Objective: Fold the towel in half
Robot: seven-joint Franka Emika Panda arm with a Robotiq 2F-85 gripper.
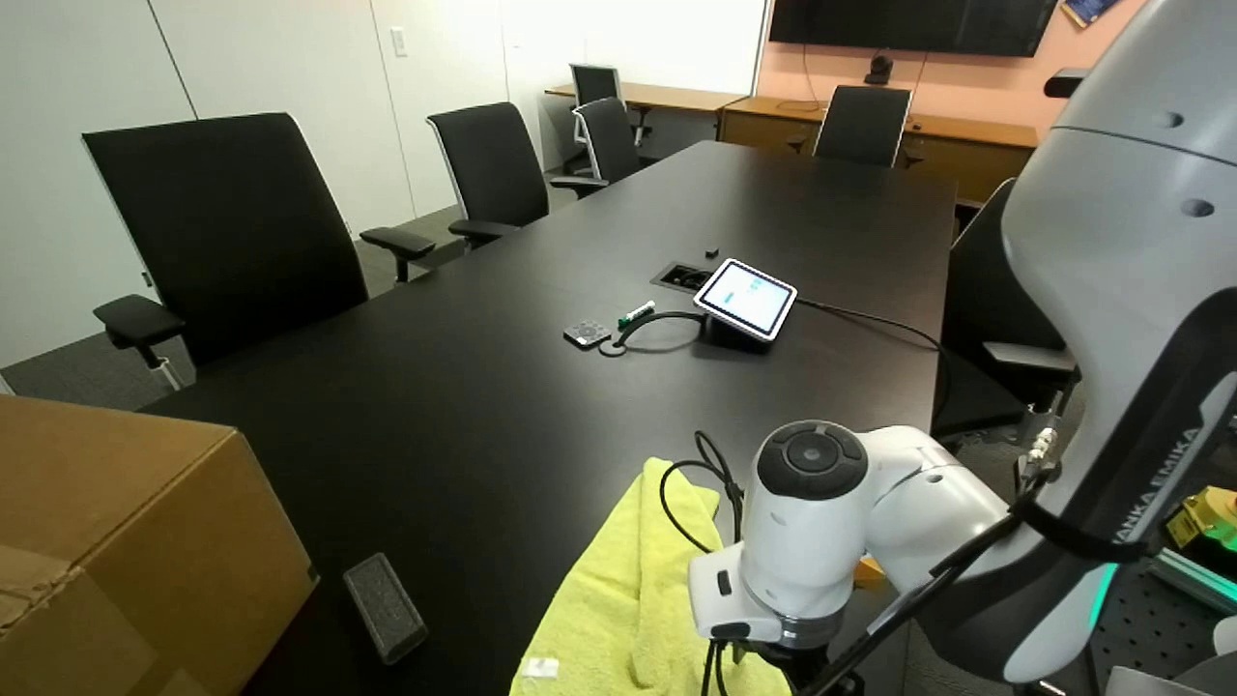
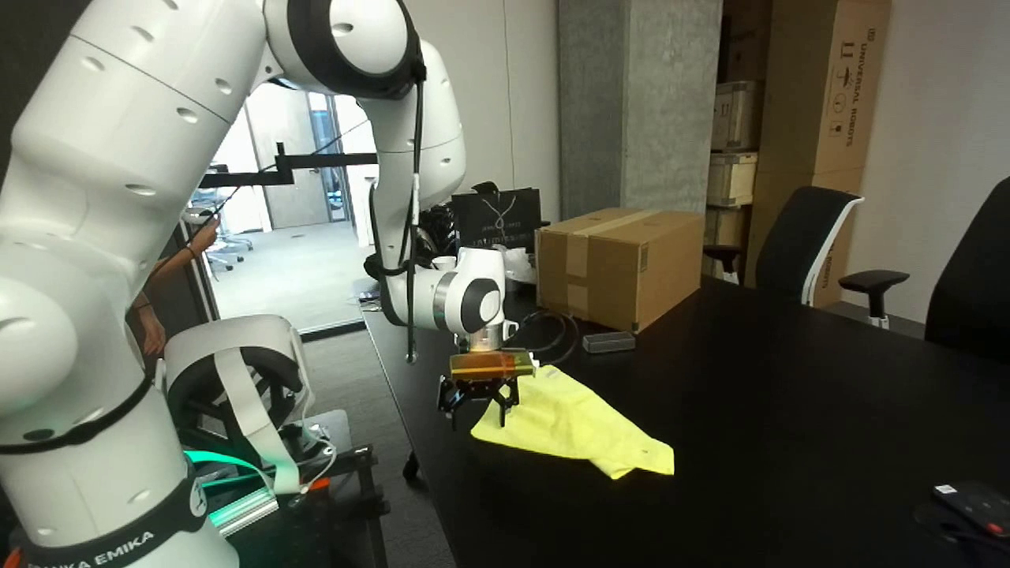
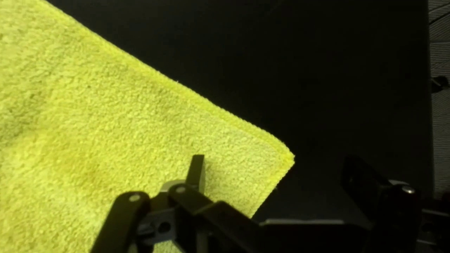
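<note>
1. Yellow towel (image 2: 574, 424) lies on the dark desk (image 2: 750, 450), lower middle of the frame in both exterior views, its surface ridged and its outline uneven
2. The gripper (image 3: 274, 167) stands spread, holding nothing; in the wrist view a towel corner, right of centre, shows between its fingers (image 3: 197, 171)
3. No neat half-fold shows, though whether part is already doubled cannot be told
4. Left to do, seemingly: pinch that corner, carry it across, align edges, release

In an exterior view, black chairs (image 1: 232, 232) line the bench (image 1: 503, 406) at frame left, a pink wall (image 1: 986, 85) at upper right.
</note>
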